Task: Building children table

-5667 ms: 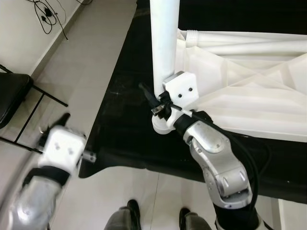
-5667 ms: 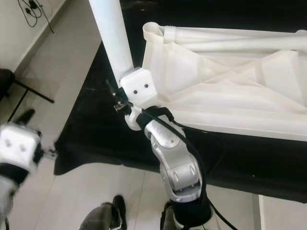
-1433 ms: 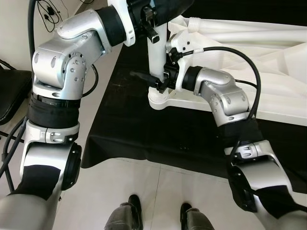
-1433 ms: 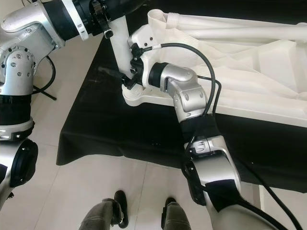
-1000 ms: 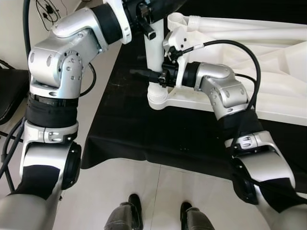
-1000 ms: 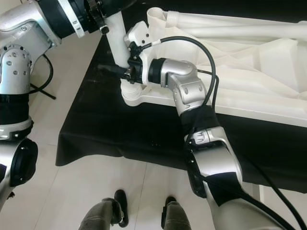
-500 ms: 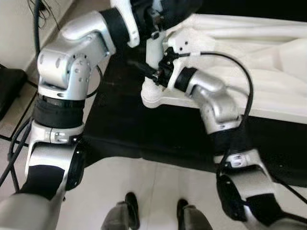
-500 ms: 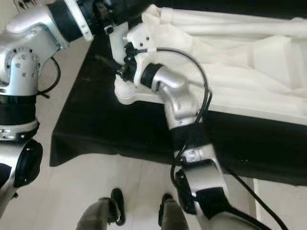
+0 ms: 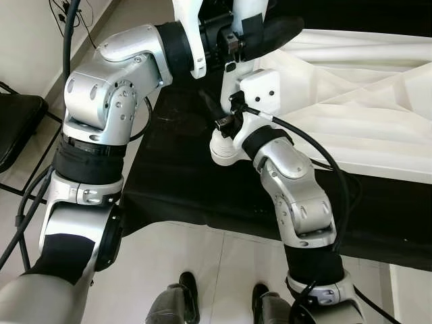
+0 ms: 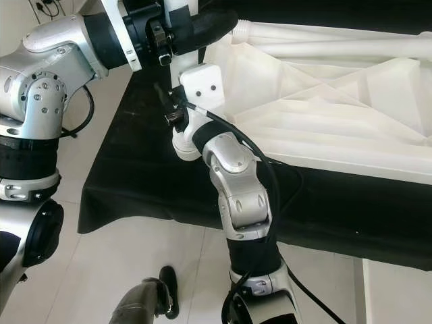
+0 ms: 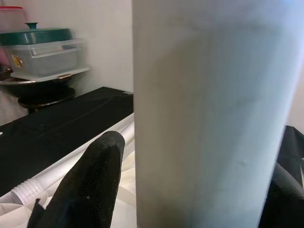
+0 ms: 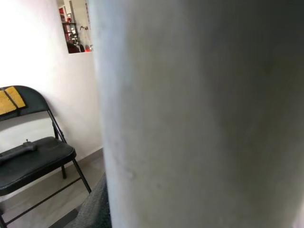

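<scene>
White table leg stands upright in the corner socket of the overturned white tabletop on a black cloth. Left gripper clamps it high; right gripper clasps it low.

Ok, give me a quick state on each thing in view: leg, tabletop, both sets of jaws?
Table leg: upright, foot in the tabletop's corner socket.
Tabletop: upside down on the black cloth.
Left gripper: jaws around the leg, high up.
Right gripper: jaws around the leg near its base.
</scene>
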Robot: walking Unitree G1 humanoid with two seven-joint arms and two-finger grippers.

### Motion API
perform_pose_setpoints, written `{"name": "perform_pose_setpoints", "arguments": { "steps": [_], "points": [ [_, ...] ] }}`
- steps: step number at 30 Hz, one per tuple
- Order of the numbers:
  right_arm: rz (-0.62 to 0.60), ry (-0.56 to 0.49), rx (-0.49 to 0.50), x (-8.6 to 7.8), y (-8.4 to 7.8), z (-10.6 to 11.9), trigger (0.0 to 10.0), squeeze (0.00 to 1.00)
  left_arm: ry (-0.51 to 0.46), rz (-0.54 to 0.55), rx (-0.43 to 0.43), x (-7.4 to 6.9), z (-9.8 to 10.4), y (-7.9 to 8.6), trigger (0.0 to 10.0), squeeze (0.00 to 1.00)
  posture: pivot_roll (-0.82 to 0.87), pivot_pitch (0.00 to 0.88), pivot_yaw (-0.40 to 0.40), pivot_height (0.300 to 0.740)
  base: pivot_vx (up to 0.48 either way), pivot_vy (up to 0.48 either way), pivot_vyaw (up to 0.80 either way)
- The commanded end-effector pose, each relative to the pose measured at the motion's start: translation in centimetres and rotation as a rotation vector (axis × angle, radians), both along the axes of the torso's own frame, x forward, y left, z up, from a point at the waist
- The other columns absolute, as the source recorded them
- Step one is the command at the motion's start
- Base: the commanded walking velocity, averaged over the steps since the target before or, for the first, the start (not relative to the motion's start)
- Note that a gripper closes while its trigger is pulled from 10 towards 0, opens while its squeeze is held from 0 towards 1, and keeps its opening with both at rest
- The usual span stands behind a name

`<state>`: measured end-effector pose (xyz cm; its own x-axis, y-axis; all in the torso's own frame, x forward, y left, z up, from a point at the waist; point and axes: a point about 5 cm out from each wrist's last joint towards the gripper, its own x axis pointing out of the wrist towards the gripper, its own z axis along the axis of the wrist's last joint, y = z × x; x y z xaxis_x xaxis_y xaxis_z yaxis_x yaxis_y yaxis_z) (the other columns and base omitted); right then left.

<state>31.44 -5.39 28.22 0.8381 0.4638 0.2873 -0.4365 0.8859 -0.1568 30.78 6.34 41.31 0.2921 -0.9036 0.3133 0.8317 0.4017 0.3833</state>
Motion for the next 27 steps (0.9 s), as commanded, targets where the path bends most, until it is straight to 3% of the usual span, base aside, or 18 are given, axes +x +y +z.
{"name": "perform_pose_setpoints", "arguments": {
  "steps": [1,7,8,9,10,26,27],
  "points": [
    [0.013,0.171,-0.055,0.0,1.0,-3.4,0.0,0.0,-0.018,-0.024,0.022,-0.5,0.1,-0.4,10.0,0.0,0.06,0.334,0.05,0.74,0.0,0.0,0.0],
    [0.001,0.177,-0.043,-0.9,1.1,-3.5,0.0,0.0,-0.015,-0.037,0.03,-0.6,-0.1,-0.6,10.0,0.0,0.05,0.329,0.055,0.74,0.0,0.0,0.0],
    [0.0,0.178,-0.042,-1.0,1.1,-3.6,0.0,0.0,-0.015,-0.044,0.031,-0.6,-0.2,-0.6,8.7,0.0,0.05,0.329,0.055,0.74,0.0,0.0,0.0],
    [0.002,0.177,-0.04,-1.0,1.2,-3.6,0.0,0.0,-0.013,-0.055,0.031,-0.7,-0.1,-0.6,0.4,0.0,0.05,0.328,0.056,0.74,0.0,0.0,0.0],
    [0.002,0.176,-0.038,-1.1,1.2,-3.5,0.0,0.0,-0.011,-0.066,0.035,-0.7,-0.1,-0.6,0.0,0.0,0.05,0.328,0.056,0.74,0.0,0.0,0.0],
    [0.02,0.136,-0.027,-1.6,1.6,-2.9,0.0,0.0,0.029,-0.126,0.151,-1.4,-1.2,-1.2,0.0,0.0,0.06,0.313,0.061,0.74,0.0,0.0,0.0],
    [0.038,0.127,-0.015,-1.6,1.7,-2.7,3.3,0.0,0.028,-0.127,0.154,-1.4,-1.2,-1.2,0.0,0.0,0.06,0.31,0.061,0.74,0.0,0.0,0.0]
  ]
}}
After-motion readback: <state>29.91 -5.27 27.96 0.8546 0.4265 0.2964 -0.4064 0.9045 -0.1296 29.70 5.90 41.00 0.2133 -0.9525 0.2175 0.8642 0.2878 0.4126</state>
